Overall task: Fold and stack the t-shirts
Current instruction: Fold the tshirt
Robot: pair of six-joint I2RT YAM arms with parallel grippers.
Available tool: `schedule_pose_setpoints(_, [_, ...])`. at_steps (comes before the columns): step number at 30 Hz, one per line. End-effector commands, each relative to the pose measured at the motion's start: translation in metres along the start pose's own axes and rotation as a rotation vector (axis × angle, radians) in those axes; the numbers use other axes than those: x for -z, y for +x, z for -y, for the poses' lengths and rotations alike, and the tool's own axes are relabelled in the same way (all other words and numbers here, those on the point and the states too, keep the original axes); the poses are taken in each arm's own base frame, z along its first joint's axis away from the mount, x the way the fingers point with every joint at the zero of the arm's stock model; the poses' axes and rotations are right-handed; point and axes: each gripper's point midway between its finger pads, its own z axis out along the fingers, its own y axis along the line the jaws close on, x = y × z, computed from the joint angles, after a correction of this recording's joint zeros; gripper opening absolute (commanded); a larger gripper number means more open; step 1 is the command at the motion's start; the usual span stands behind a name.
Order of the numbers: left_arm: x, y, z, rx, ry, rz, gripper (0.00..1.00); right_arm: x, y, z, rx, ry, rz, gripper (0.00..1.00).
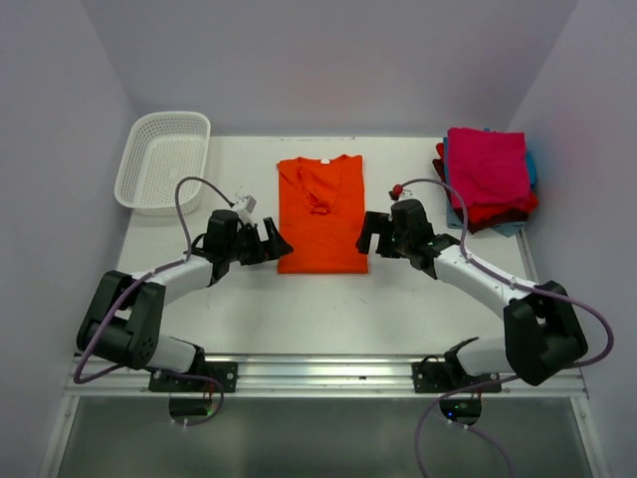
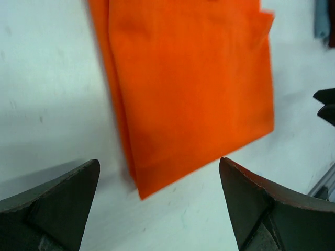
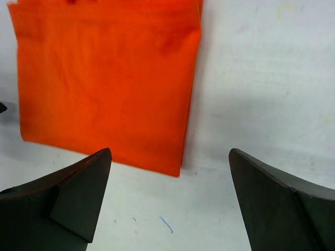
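Note:
A bright orange t-shirt (image 1: 320, 214) lies flat mid-table, its sides folded in to a long rectangle with the collar at the far end. My left gripper (image 1: 277, 242) sits open just off the shirt's near left corner (image 2: 193, 89), nothing between its fingers (image 2: 159, 162). On the other side, my right gripper (image 1: 368, 235) is open beside the near right corner (image 3: 104, 78), also empty (image 3: 170, 151). At the back right is a stack of folded t-shirts (image 1: 486, 164), magenta on top, with red (image 1: 498, 211) and light blue (image 1: 529, 164) edges showing beneath.
A white lattice basket (image 1: 162, 159) stands empty at the back left. The white table (image 1: 328, 309) is walled on three sides. The arm bases and a metal rail (image 1: 328, 370) run along the near edge.

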Motion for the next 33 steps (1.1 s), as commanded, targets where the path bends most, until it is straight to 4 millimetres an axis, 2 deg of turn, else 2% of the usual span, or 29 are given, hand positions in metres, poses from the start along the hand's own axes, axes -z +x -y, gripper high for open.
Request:
schedule_pose_setpoints(1, [0.016,0.044,-0.003,-0.019,0.035,-0.109,1.00,0.003,0.029,-0.019,-0.098,-0.153,-0.054,0.99])
schedule_pose_setpoints(2, [0.019,0.051,0.001,-0.014,0.072,-0.124,1.00,0.002,0.041,-0.020,-0.137,-0.182,-0.075,0.99])
schedule_pose_setpoints(4, [0.020,0.062,0.000,0.013,0.090,-0.148,1.00,0.000,0.049,-0.021,-0.176,-0.206,-0.085,0.97])
schedule_pose_setpoints(5, [0.020,0.065,0.004,0.018,0.118,-0.157,1.00,-0.002,0.056,-0.021,-0.190,-0.220,-0.098,0.93])
schedule_pose_setpoints(9, [0.013,0.078,-0.003,0.072,0.115,-0.210,1.00,-0.010,0.070,-0.019,-0.254,-0.225,-0.143,0.83])
schedule_pose_setpoints(12, [0.008,0.090,-0.009,0.119,0.105,-0.273,1.00,-0.016,0.073,-0.020,-0.288,-0.234,-0.155,0.73])
schedule_pose_setpoints(19, [0.007,0.106,-0.029,0.159,-0.014,-0.361,0.99,-0.026,0.082,-0.010,-0.334,-0.201,-0.177,0.68])
schedule_pose_setpoints(25, [0.004,0.122,-0.044,0.189,-0.071,-0.411,0.96,-0.029,0.083,-0.001,-0.335,-0.167,-0.165,0.56])
schedule_pose_setpoints(33, [0.003,0.138,-0.059,0.212,-0.124,-0.433,0.93,-0.038,0.099,0.006,-0.343,-0.143,-0.198,0.40])
